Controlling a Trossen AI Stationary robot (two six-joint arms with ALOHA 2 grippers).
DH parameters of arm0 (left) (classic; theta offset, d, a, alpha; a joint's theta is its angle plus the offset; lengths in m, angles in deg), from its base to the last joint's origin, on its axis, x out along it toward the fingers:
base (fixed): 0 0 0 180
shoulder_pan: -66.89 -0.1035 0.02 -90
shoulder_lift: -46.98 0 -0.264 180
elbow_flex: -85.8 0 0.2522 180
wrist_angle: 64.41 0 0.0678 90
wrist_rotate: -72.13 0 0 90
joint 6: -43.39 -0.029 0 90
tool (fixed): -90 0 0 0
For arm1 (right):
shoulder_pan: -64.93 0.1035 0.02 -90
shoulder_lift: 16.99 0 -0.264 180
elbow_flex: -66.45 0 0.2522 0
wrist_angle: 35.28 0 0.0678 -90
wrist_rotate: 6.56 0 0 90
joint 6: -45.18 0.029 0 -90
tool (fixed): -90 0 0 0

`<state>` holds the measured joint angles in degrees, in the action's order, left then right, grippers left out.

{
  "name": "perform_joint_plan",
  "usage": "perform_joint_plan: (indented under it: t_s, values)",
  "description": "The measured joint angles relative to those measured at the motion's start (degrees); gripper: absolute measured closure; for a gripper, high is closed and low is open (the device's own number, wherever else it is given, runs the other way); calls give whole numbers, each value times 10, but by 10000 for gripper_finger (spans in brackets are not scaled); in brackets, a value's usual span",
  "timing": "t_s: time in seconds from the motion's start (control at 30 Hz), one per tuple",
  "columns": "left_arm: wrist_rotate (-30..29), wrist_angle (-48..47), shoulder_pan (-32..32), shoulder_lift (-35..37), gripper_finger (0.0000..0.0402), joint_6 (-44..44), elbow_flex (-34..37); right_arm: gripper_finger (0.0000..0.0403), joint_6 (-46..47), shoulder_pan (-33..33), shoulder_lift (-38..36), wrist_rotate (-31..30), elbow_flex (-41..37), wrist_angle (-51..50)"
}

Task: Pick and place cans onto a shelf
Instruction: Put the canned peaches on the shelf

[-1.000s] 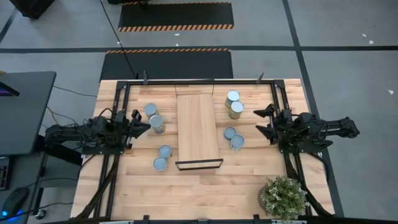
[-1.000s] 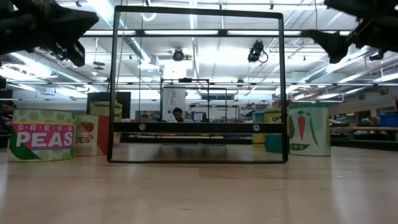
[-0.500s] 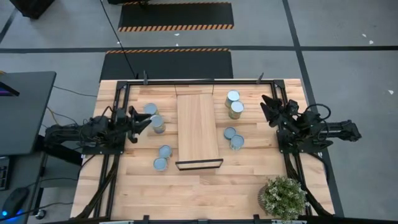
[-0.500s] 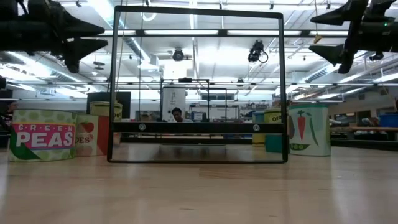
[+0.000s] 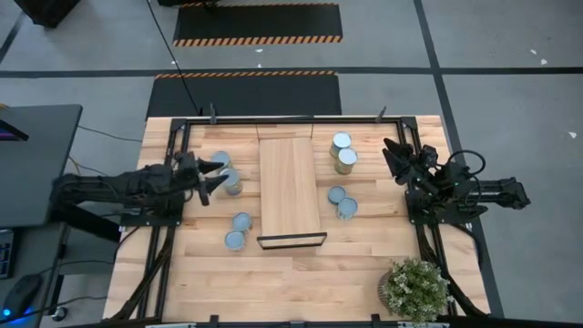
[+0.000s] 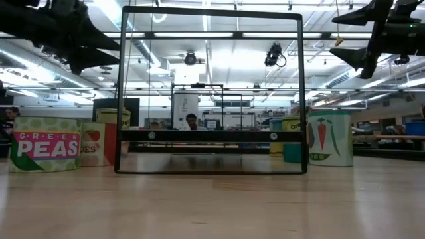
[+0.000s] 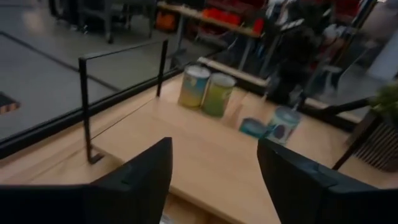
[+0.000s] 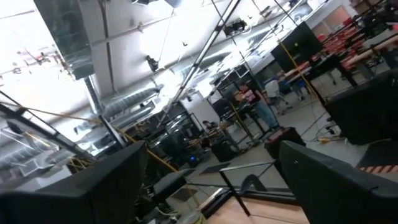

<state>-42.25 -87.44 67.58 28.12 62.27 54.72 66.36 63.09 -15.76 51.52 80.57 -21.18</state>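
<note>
Small round silvery-topped cans (image 5: 342, 158) stand in pairs either side of the long light-wood shelf board (image 5: 289, 187) on the planked wooden tabletop (image 5: 301, 273). The left gripper (image 5: 213, 177) hangs partly open and empty just beside the two cans (image 5: 226, 172) on its side. The right gripper (image 5: 393, 158) hovers raised, fingers parted, holding nothing, near the table's right edge. A leafy potted plant (image 5: 415, 287) sits at one corner.
</note>
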Motion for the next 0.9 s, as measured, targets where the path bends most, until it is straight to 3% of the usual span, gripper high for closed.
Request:
perform_joint_plan:
  t_s: [0.2,0.4,0.5,0.6,0.67,0.9]
  values:
    - [-2,-14,0,-80,131,-2,-65,29,29,0,0,23,0,-1]
    - [2,-93,0,-139,135,-12,-148,29,34,0,0,32,0,-25]
    - [2,-143,0,-157,140,9,-173,29,32,0,3,80,0,-30]
    - [2,-196,-2,-174,142,39,-188,29,0,0,3,168,0,-27]
    - [-4,-226,-12,-187,141,69,-196,30,-14,-1,7,195,6,-30]
    - [23,-310,-70,-256,114,108,-234,31,-125,-21,81,188,83,-75]
